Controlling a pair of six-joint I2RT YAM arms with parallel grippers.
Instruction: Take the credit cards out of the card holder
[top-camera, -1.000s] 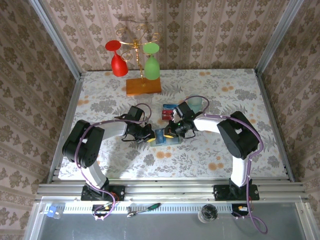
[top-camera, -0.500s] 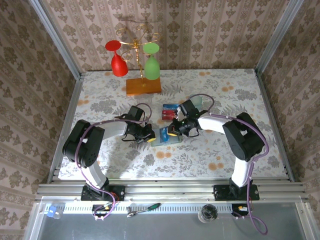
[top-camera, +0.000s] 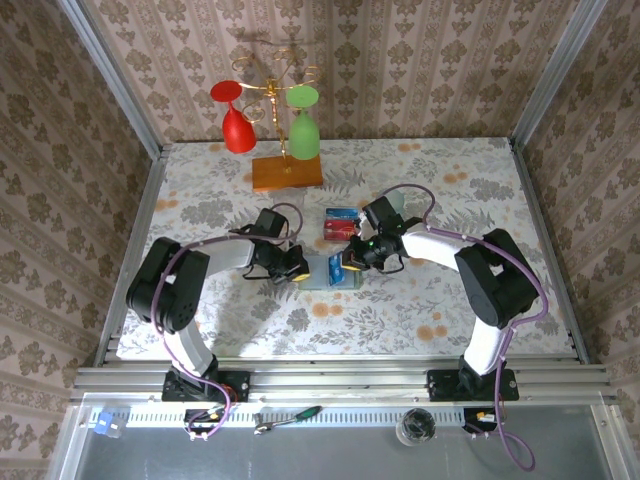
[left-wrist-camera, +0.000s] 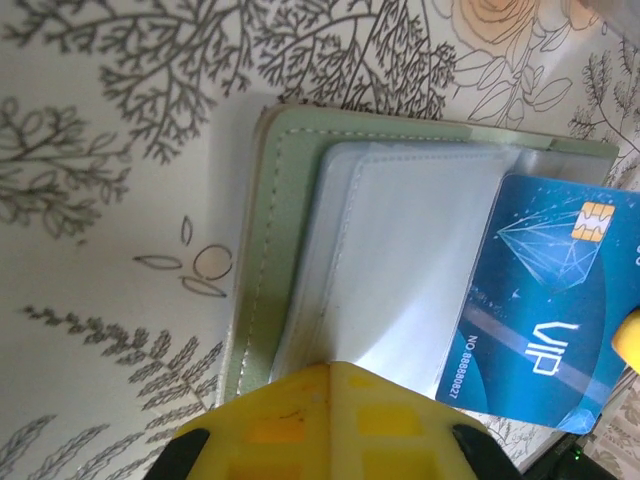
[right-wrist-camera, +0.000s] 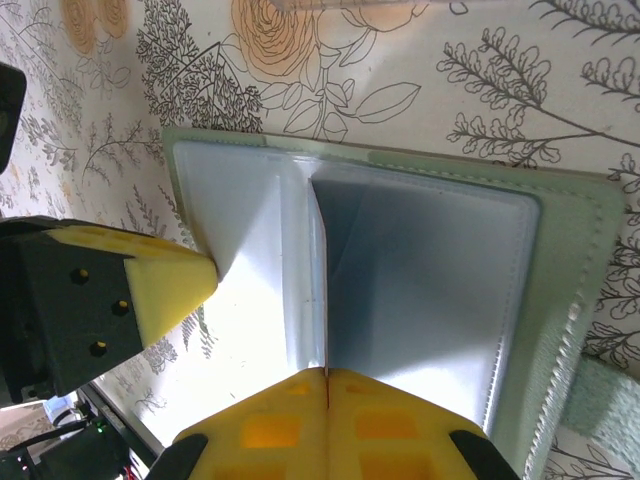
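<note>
The card holder (top-camera: 325, 276) lies open on the table, green-edged (left-wrist-camera: 265, 250) with pale clear sleeves (right-wrist-camera: 430, 280). My left gripper (top-camera: 297, 272) is shut, its yellow tip (left-wrist-camera: 330, 368) pressing down on the holder's left panel; the same tip (right-wrist-camera: 175, 285) shows in the right wrist view. A blue credit card (left-wrist-camera: 545, 310) marked VIP sticks half out of a sleeve on the far side. My right gripper (top-camera: 349, 264) is shut on that card, which runs edge-on as a thin line up from its jaws (right-wrist-camera: 326, 372). Other red and blue credit cards (top-camera: 339, 222) lie on the table just behind the holder.
A wooden slab (top-camera: 287, 172) at the back carries a gold rack with a red glass (top-camera: 235, 125) and a green glass (top-camera: 303, 125). A clear plastic box (top-camera: 392, 207) sits behind the left gripper. Patterned walls close in both sides.
The right gripper has drawn slightly back and to the right, and the blue card has slid further out. The left gripper stays pressed on the holder.
</note>
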